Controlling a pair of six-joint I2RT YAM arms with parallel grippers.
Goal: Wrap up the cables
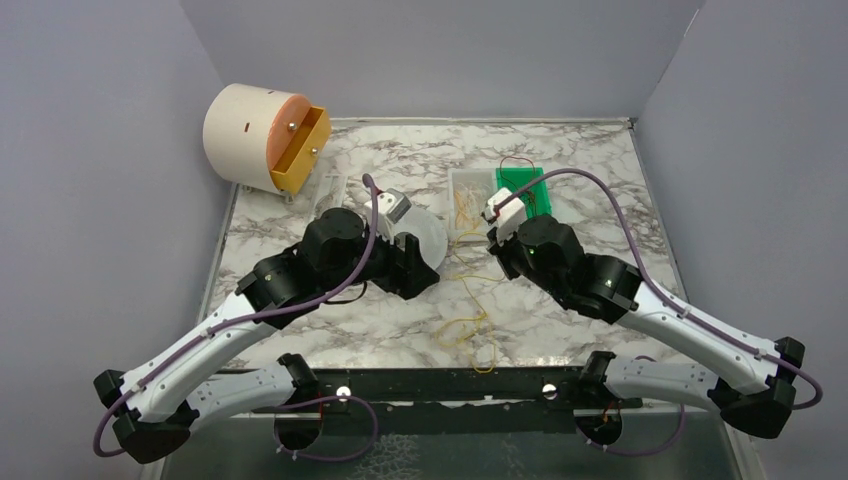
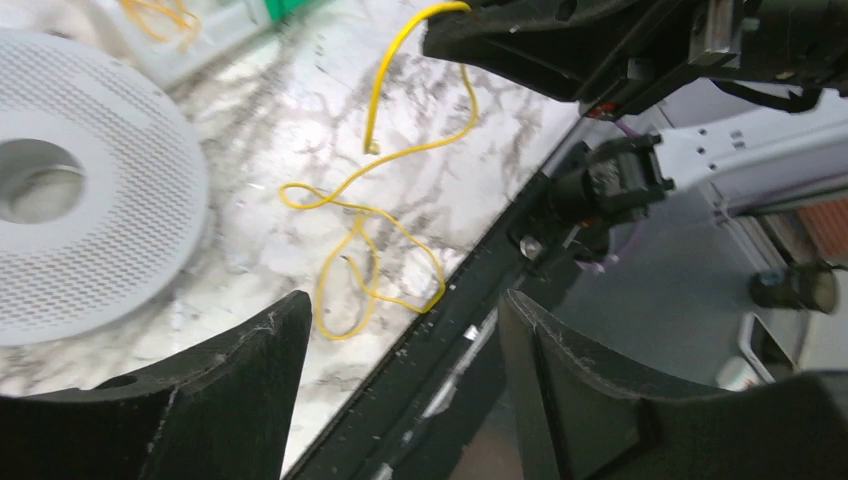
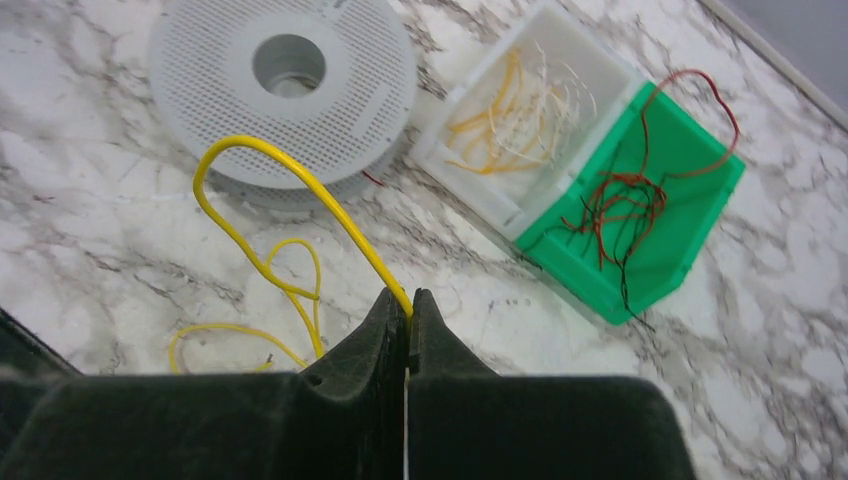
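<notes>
One yellow cable (image 3: 240,139) pinched in my right gripper (image 3: 408,305), clenched tight on it; its loops lie by the desk's near edge. My left gripper (image 2: 405,305) hangs spread near them, grasping nothing.

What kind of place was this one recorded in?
Likely a robot lab test cell: marble-patterned table enclosed by plain grey walls, the left arm and right arm bolted at its near edge.

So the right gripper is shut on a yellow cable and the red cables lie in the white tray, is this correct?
Not entirely. The right gripper is shut on the yellow cable, but the red cables lie in the green tray, as the right wrist view shows.
</notes>
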